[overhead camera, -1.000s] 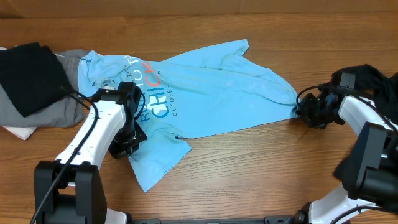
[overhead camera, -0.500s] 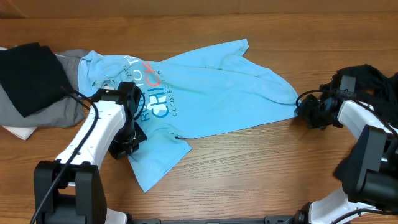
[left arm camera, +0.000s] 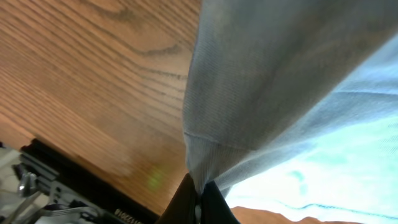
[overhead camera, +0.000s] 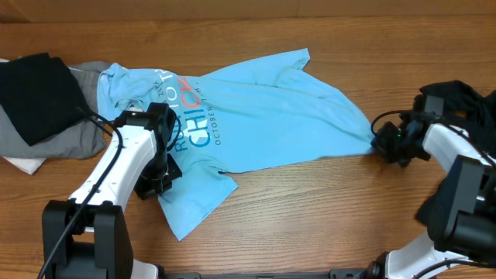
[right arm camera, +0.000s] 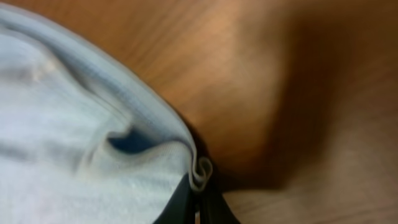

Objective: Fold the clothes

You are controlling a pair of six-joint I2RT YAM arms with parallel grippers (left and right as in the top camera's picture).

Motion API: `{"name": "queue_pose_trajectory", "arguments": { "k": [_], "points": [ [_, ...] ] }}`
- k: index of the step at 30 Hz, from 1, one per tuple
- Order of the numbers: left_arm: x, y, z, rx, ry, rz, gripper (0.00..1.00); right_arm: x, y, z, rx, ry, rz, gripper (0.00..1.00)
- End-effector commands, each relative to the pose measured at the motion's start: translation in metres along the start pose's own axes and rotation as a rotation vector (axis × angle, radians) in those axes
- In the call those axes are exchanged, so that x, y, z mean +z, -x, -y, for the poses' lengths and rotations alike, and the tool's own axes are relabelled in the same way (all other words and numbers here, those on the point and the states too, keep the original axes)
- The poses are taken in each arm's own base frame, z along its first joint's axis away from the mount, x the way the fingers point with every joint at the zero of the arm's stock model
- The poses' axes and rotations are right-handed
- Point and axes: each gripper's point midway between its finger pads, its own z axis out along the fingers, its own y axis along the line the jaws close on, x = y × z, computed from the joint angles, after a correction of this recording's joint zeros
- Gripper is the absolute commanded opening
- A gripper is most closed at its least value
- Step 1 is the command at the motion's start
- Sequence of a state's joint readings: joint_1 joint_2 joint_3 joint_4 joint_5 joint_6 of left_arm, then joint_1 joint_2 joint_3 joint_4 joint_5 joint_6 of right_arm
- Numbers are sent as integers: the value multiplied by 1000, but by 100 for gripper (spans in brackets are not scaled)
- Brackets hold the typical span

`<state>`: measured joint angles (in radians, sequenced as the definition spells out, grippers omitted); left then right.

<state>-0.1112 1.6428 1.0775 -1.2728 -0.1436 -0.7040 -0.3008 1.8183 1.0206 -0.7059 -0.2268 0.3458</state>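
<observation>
Of the clothes, a light sky-blue T-shirt [overhead camera: 263, 108] with red, white and teal lettering lies spread and wrinkled across the table's middle. My left gripper [overhead camera: 157, 177] is shut on its fabric at the lower left. In the left wrist view the blue cloth [left arm camera: 280, 81] rises out of the closed left gripper [left arm camera: 199, 204]. My right gripper [overhead camera: 381, 142] is shut on the shirt's right-hand edge. In the right wrist view a curled hem of the T-shirt [right arm camera: 74, 124] is pinched in the right gripper [right arm camera: 198, 205].
A black garment [overhead camera: 39, 93] lies on a grey one [overhead camera: 85, 138] at the far left, with a white piece [overhead camera: 23, 163] under them. Another black garment [overhead camera: 465, 97] sits at the right edge. Bare wooden table [overhead camera: 310, 209] shows in front of the shirt.
My right gripper has closed on the shirt's right edge and shifted slightly towards me. The left arm and the shirt's left part have not moved.
</observation>
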Motion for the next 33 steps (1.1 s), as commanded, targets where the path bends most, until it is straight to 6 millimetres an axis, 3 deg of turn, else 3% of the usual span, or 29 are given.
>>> {"name": "queue_pose_trajectory", "arguments": {
  "k": [1, 5, 10, 21, 33],
  "points": [
    [1, -5, -10, 84, 39, -12, 4, -10, 3, 62, 227, -215, 13, 4],
    [0, -14, -20, 150, 82, -52, 4, -40, 3, 89, 339, -236, 21, 4],
    [-2, -21, -30, 157, 122, -80, 4, -65, -15, 107, 416, -252, -14, 4],
    [-14, -22, -31, 139, 71, -26, 4, -69, -49, 87, 308, -272, -134, 4],
    [-52, -28, -24, 102, -151, 130, 4, -65, -44, 76, 260, -263, -108, 4]
  ]
}}
